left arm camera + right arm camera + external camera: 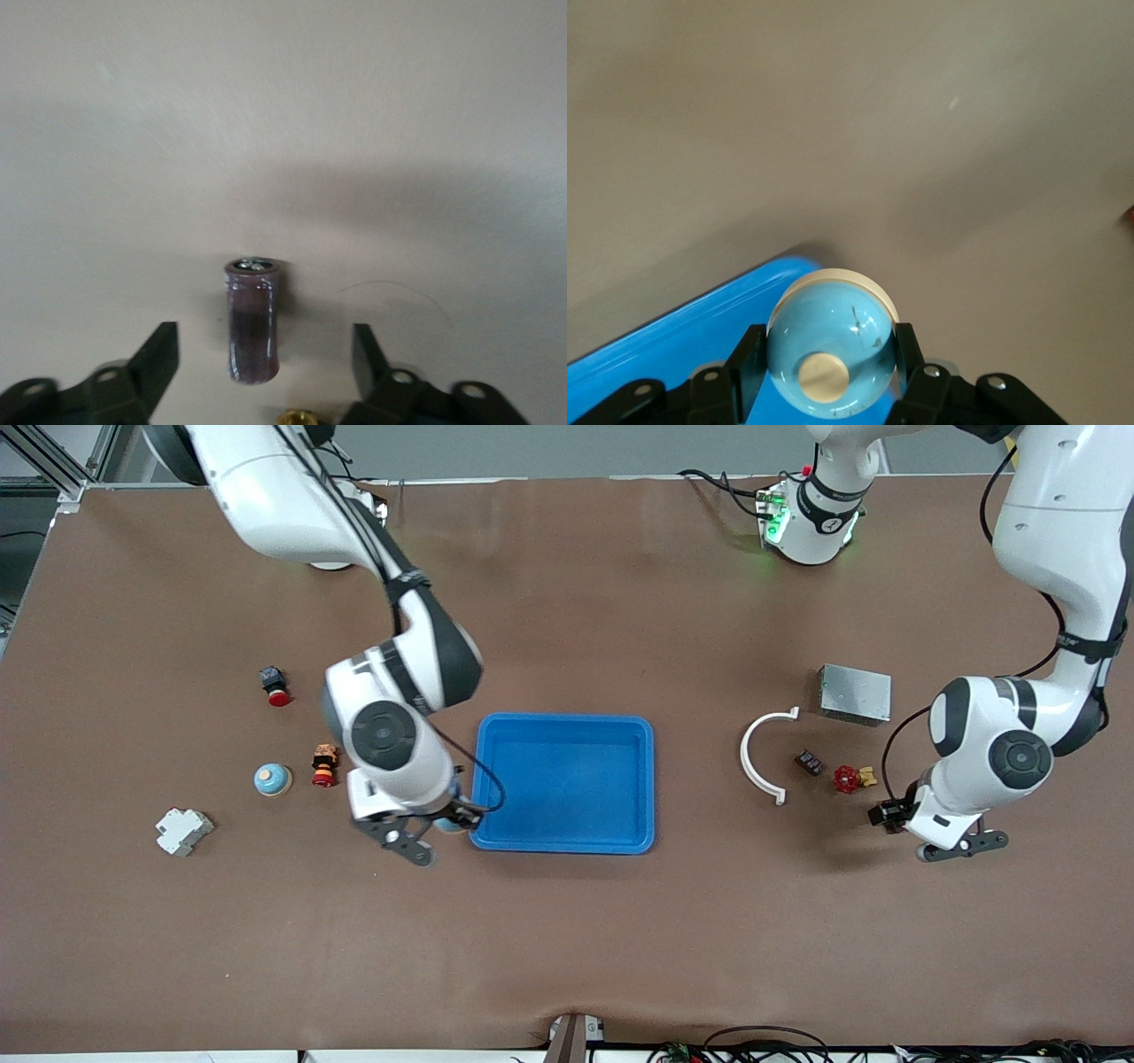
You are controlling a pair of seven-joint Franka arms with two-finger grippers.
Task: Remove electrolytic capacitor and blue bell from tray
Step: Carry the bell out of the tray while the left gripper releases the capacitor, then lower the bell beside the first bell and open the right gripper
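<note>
**A:** So where are we? Starting at the front of the surface (567,948): the right end effector (423,834) sits at the tray (563,783) corner facing the right arm's end, and it's pinching the blue bell (831,351). In the right wrist view the bell is wedged dome-out between the fingers, just over the tray rim and the bare surface beside it. So I'd say the bell is basically out, just not set down.

**B:** And the capacitor (253,319)?

**A:** Already off the tray. The left end effector (948,849) is down at the left arm's end of the surface, fingers spread wide, and the left wrist view shows the capacitor lying on its side on the surface right between them, touching neither. Long axis is horizontal.

**B:** So the left arm just pulls away?

**A:** My guess, yeah. Since it's lying on its side between the open fingers, going straight up looks safest; a sideways drift could knock it.

**B:** Anything else around?

**A:** Tray looks empty. There's another blue bell (273,779) on the surface toward the right arm's end, well apart from the tray, plus a red valve (847,779) near the left end effector.
</note>
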